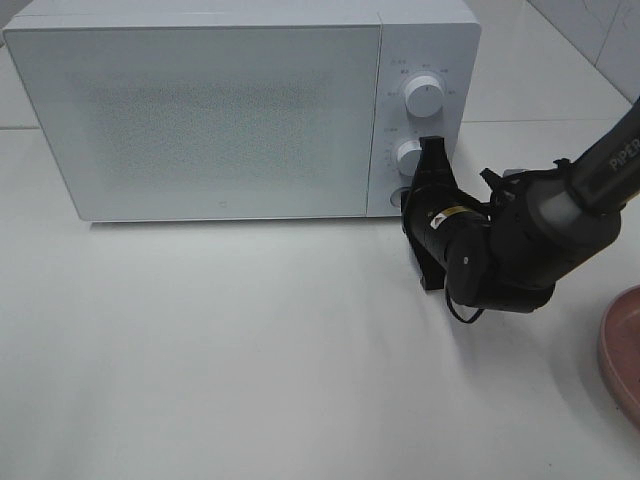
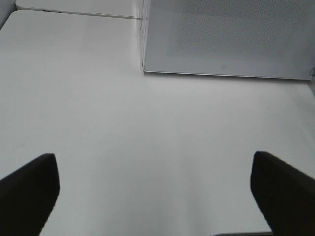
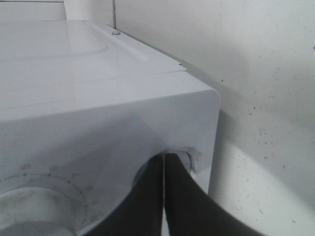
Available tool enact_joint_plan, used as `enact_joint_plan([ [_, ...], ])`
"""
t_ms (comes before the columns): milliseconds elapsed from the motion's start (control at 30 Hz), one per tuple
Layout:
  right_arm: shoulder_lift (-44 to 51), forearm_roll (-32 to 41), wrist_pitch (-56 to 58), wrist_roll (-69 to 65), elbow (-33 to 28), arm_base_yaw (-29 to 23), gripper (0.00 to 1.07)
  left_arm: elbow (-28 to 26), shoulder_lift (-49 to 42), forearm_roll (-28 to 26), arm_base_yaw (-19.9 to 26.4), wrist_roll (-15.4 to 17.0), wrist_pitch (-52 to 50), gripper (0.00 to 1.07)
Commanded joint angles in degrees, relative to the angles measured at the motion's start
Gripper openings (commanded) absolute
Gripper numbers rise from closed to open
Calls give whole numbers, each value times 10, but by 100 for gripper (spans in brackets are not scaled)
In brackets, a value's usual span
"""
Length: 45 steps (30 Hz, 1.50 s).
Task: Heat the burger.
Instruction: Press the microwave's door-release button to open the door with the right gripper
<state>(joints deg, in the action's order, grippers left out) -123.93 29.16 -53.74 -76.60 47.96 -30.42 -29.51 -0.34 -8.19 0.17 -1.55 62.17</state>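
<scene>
The high view shows one microwave (image 1: 200, 110) with its door closed and no burger anywhere, so it is probably inside; the right gripper (image 1: 433, 145), pressed together, has its tip just beside the lower knob (image 1: 408, 156) of two, and one pink plate (image 1: 622, 350) lies off to its right. In the left wrist view, the left gripper (image 2: 155, 196) hangs spread wide and empty over the bench (image 2: 147, 123), with the door ahead. In the right wrist view, the closed tips meet the panel beside one dial (image 3: 34, 206), so opening the door seems next.

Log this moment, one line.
right gripper: shut, tips at microwave panel | left gripper: open over table | door: closed | burger: unseen
</scene>
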Motion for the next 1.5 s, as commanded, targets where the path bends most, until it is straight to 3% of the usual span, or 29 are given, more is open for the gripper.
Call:
enact_joint_plan([
  [33, 3, -17, -41, 5, 28, 3, 0, 0, -10, 1, -3, -1, -8, 98],
  [633, 3, -11, -100, 15, 70, 3, 0, 0, -10, 1, -3, -1, -8, 98],
  [867, 3, 61, -142, 68, 91, 3, 0, 0, -10, 1, -3, -1, -8, 98],
  [1500, -12, 83, -108, 78, 121, 3, 0, 0, -10, 1, -3, -1, -8, 98],
])
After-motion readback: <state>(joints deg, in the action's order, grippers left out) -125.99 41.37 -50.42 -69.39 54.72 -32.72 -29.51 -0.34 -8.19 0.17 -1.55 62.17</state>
